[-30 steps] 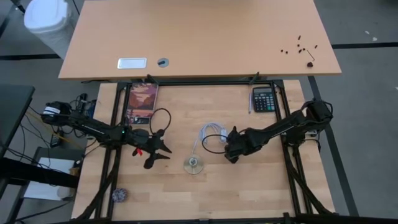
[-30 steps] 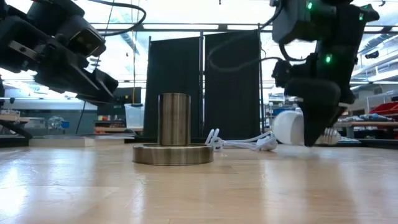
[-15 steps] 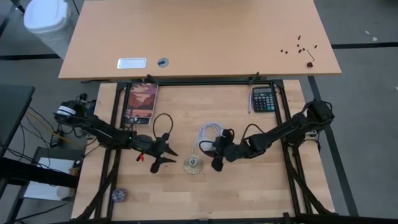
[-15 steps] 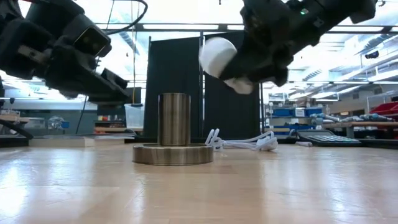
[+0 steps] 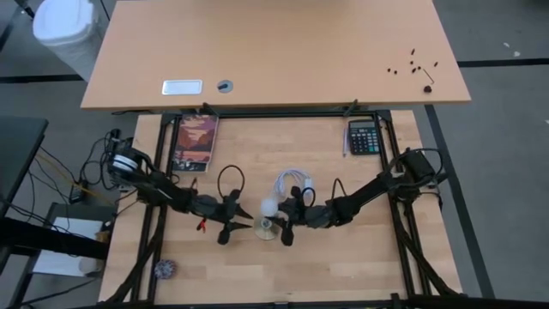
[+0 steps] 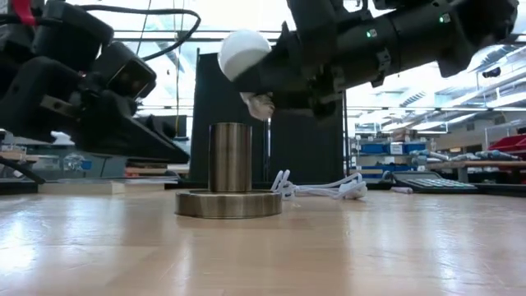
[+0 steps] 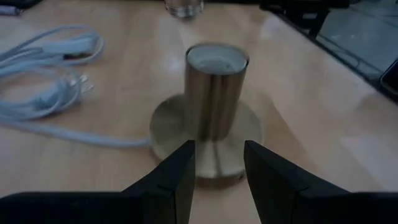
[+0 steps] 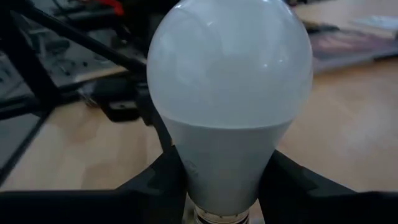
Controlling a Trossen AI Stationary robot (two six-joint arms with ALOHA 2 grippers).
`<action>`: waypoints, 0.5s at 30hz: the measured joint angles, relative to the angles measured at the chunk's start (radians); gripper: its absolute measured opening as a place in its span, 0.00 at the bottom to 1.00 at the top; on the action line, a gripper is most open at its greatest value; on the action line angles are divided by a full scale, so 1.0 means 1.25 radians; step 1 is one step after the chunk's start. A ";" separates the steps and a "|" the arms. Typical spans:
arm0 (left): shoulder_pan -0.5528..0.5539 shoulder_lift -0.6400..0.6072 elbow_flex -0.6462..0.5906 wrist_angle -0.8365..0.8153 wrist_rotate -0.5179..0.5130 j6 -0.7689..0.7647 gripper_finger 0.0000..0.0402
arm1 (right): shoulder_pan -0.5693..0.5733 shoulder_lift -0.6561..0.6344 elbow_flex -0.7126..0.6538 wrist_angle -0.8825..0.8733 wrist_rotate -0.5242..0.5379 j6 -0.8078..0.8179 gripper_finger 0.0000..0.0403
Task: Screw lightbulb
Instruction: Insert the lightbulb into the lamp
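Observation:
The white lightbulb [image 6: 242, 51] hangs in the air just above the brass socket [image 6: 230, 156], globe up and paler screw base [image 6: 261, 105] down, with my right gripper [image 5: 287, 219] shut on it. In the high view the bulb [image 5: 271, 206] sits a little to the far side of the socket [image 5: 268, 228]. The socket is an upright tube on a round disc that rests flat on the table. My left gripper [image 7: 217, 177] stands open just left of the socket [image 7: 214, 93], low over the table, with nothing between its fingers. My right gripper pinches the bulb's grey-white neck [image 8: 227, 155] below the globe, one finger [image 8: 165, 177] on each side. The fingers come nearly level from the table's right and lie across the bulb. The bulb is lifted clear, roughly upright and a little tilted.
A coiled white cord [image 5: 292, 182] lies just beyond the socket, and shows behind it in the low view [image 6: 320, 187]. A calculator [image 5: 364, 136] sits at the far right, a book [image 5: 196, 142] at the far left, a small dark ball [image 5: 165, 269] at the near left.
My right gripper has carried the bulb up off the table and toward the table's left, to above the socket, tipping from pointing down to nearly level. My left gripper has moved right toward the socket and down.

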 joint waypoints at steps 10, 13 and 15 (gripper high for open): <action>0.000 0.029 0.046 0.001 0.008 0.052 0.35 | 0.018 0.043 0.005 0.083 -0.003 -0.085 0.42; 0.000 0.029 0.046 -0.024 0.008 0.072 0.35 | 0.018 0.039 0.005 0.088 -0.002 -0.086 0.42; 0.000 0.029 0.045 -0.048 0.008 0.074 0.35 | 0.018 0.038 0.005 0.091 0.002 -0.093 0.42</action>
